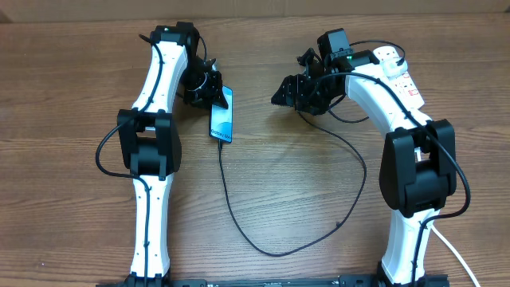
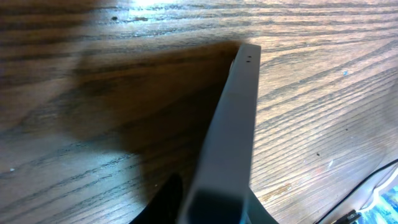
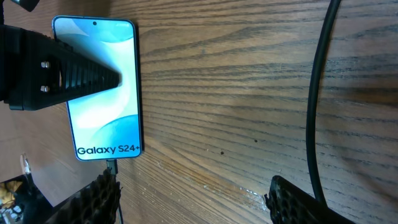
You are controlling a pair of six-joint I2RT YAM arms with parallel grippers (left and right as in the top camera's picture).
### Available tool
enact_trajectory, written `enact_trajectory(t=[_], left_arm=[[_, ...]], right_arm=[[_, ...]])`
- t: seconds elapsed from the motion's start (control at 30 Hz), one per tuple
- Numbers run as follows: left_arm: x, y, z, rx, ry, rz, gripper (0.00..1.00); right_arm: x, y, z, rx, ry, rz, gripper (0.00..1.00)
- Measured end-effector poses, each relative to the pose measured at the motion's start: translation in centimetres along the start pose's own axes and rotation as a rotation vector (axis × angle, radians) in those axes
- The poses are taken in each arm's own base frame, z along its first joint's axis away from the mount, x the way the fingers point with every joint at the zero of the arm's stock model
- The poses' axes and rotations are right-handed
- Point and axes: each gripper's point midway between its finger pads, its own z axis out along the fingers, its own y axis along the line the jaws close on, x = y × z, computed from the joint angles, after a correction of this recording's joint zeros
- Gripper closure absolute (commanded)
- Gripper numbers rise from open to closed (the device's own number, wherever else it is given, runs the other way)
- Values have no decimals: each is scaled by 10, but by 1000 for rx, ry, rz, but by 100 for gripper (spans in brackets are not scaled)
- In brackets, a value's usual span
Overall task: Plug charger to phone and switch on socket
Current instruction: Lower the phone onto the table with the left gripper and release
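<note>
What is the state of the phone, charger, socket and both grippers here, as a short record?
phone: held tilted above table in left gripper, screen up
charger: connector at phone's bottom end, looks plugged in
socket: behind right arm, switch state unclear
left gripper: at phone's top end, jaws gripping it
right gripper: open, empty

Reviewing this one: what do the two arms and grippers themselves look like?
Both the left arm and right arm have white links with bulky black joint housings and thin black cables running along them, and the right arm shows a small green light. The left gripper and right gripper are black, with ridged fingers.
</note>
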Motion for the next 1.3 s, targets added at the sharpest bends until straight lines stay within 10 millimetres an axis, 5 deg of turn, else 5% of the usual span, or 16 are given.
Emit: enact_trajectory(t=[0.83, 0.93, 1.07, 1.3], left_arm=[[1, 3, 0, -19, 5, -4, 67], [1, 3, 0, -19, 5, -4, 67], [1, 3, 0, -19, 4, -3, 80], [4, 7, -6, -19, 12, -28, 76]], right_arm=[[2, -1, 0, 2, 8, 1, 25], [2, -1, 0, 3, 9, -2, 25], [2, -1, 0, 3, 9, -4, 28], [4, -1, 0, 4, 15, -17, 31]])
